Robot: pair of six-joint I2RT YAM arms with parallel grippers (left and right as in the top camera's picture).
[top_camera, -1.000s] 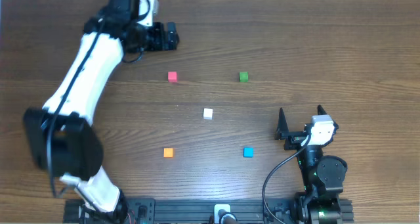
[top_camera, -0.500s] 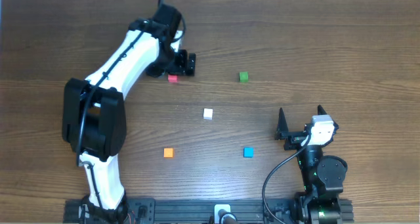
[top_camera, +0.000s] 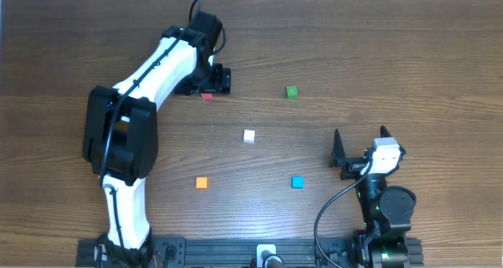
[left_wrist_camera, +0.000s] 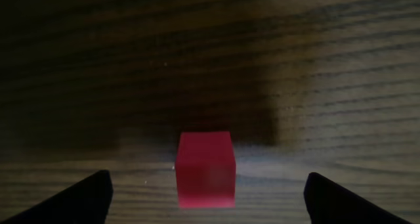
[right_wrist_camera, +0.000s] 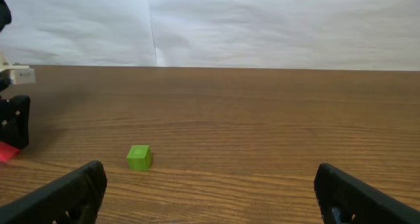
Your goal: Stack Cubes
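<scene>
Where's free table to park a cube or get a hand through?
Widest bare table: right of the green cube, beyond the open right claw. Also the strip between the orange cube and blue cube, nearer the arm bases than the white cube. Crowded at the red cube: the open left claw straddles it.
</scene>
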